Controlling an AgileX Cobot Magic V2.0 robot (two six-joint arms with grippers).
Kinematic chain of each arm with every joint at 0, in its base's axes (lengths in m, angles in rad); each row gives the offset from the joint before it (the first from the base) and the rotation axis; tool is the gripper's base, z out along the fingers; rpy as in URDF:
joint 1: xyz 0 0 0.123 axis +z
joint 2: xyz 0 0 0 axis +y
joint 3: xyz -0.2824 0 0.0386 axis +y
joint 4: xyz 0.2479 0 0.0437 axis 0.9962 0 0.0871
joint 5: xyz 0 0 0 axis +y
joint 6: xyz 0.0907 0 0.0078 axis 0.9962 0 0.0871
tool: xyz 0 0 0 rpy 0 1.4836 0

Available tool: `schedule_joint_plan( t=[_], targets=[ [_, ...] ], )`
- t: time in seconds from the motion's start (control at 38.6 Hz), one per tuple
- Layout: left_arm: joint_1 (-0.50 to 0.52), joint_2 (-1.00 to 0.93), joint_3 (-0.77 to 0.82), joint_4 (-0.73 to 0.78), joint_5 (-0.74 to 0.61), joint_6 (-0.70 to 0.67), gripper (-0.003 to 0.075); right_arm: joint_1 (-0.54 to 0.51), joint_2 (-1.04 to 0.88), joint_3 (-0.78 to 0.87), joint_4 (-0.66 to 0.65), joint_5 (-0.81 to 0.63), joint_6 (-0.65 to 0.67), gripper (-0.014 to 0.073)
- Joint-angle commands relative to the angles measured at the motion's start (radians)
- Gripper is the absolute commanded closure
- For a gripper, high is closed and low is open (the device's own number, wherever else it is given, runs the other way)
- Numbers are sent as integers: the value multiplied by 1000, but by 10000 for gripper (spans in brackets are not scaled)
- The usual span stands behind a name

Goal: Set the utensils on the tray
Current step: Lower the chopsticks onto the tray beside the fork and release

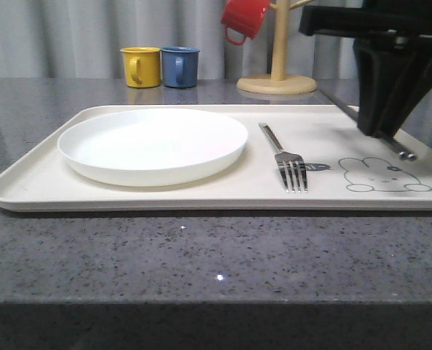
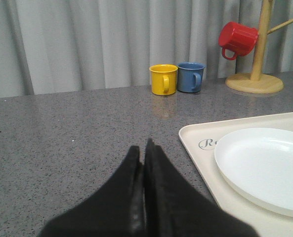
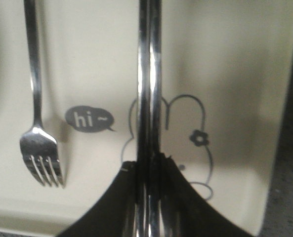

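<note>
Clearly clamped: right gripper [image 3: 148,170], jaws narrow, pinched on chopsticks [image 3: 149,74], both held together as one shiny bar running forward from fingertips. Hung above tray [image 1: 201,193], over rabbit drawing [image 3: 186,143]; chopstick ends seen in front view poking out just beneath gripper [image 1: 382,131], low over tray's right part, contact with tray unclear. To gripper's left, apart from it, lay fork [image 1: 285,157] flat on tray, tines toward near rim, "hi" bubble [image 3: 88,119] between fork and rabbit. Farther left again, well apart from right gripper, sat plate [image 1: 152,144] on tray's left part.

Elsewhere, left gripper [image 2: 143,158] pressed closed, fingers touching, nothing between them, poised over bare grey table [image 2: 77,128]. Just to its right ahead: tray corner with script lettering [image 2: 207,143] and plate rim beyond it. Far ahead of that gripper, by curtain, stood yellow mug [image 2: 163,79] and blue mug [image 2: 190,76], side by side and near touching. Farther right of those, wooden stand [image 2: 257,74] with red mug [image 2: 237,39] hung on a peg.
</note>
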Motion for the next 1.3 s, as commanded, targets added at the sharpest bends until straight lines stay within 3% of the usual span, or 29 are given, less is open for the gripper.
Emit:
schedule_joint_plan(
  t=[0.0, 0.29, 1.06, 1.14, 1.27],
  targets=[
    [3, 7, -29, -10, -87, -9, 738, 3, -7, -32, 27, -55, 18, 650],
    [3, 7, -29, -10, -87, -9, 738, 3, 32, -32, 38, -120, 26, 650],
    [3, 7, -29, -10, -87, -9, 738, 3, 51, -32, 60, -93, 27, 648],
    [3, 7, -29, -10, -87, -9, 738, 3, 51, -32, 61, -97, 27, 607],
    [3, 7, -29, -10, -87, -9, 738, 3, 51, -32, 62, -97, 27, 456]
  ],
)
